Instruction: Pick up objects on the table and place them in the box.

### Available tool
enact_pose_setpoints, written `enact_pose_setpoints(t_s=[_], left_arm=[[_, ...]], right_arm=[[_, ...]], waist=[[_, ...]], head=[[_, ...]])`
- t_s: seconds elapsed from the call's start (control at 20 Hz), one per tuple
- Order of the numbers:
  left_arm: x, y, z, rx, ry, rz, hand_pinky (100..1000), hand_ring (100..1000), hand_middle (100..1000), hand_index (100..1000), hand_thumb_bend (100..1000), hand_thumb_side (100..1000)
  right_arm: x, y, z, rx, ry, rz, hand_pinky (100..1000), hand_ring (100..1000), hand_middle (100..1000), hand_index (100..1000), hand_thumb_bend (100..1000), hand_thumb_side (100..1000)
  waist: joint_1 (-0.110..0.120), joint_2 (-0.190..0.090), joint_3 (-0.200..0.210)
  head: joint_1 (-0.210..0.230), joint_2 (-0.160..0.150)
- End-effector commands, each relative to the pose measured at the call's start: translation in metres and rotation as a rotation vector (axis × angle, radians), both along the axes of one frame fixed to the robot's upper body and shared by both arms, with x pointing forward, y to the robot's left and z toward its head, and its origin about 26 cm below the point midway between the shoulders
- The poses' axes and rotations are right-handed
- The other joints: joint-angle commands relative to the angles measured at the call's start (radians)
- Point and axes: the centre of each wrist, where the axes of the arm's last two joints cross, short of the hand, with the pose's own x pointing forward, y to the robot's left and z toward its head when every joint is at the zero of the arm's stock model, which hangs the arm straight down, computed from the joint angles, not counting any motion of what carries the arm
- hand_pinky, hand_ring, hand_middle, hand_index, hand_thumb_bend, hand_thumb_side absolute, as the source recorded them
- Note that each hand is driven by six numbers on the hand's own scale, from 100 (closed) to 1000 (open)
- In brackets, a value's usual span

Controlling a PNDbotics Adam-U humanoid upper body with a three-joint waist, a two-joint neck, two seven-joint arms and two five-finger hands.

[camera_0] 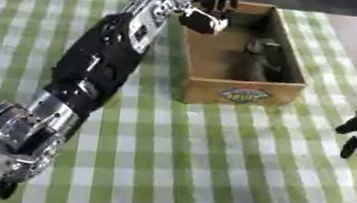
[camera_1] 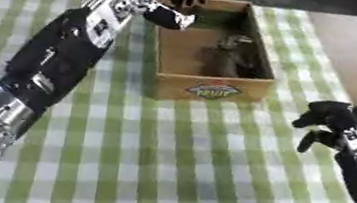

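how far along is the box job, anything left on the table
Mostly done, it seems: a dark object already lies inside the cardboard box. In hand: the left hand is over the box's far left corner; whether it holds anything is unclear. The right hand hangs beside the box, fingers curled, apparently empty. No loose object shows on the checked tablecloth.

Soft, even, fairly bright light falls on the checked cloth (camera_0: 207, 168); shadows are faint, the deepest lying inside the box (camera_0: 224, 55). Both views are blurred and blocky; the dark things in the box lose their outlines; a pale sheen sits on the left arm's silver joint (camera_0: 15, 124).
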Motion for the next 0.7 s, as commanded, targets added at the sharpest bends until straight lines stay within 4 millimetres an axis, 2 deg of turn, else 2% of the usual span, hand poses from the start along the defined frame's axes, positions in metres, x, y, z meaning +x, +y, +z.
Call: enact_pose_setpoints(t_s=[0.05,0.4,0.7], left_arm=[[0.000,0.001,0.009,0.010,-0.017,-0.001,498,449,468,672,100,219],[-0.003,0.004,0.000,0.002,0.023,-0.018,529,505,541,691,100,205],[-0.014,0.008,0.005,-0.094,0.010,-0.078,541,534,580,689,100,218]], right_arm=[[-0.001,0.001,0.009,0.003,-0.028,0.016,400,635,577,717,100,698],[-0.002,0.000,0.005,-0.001,-0.014,0.012,400,634,577,717,100,702],[-0.003,-0.003,-0.002,-0.004,0.009,-0.001,400,634,577,717,100,707]], waist=[[-0.006,-0.017,0.005],[-0.009,-0.028,0.045],[-0.018,-0.047,0.105]], head=[[0.002,-0.011],[-0.007,-0.003],[-0.023,0.020]])
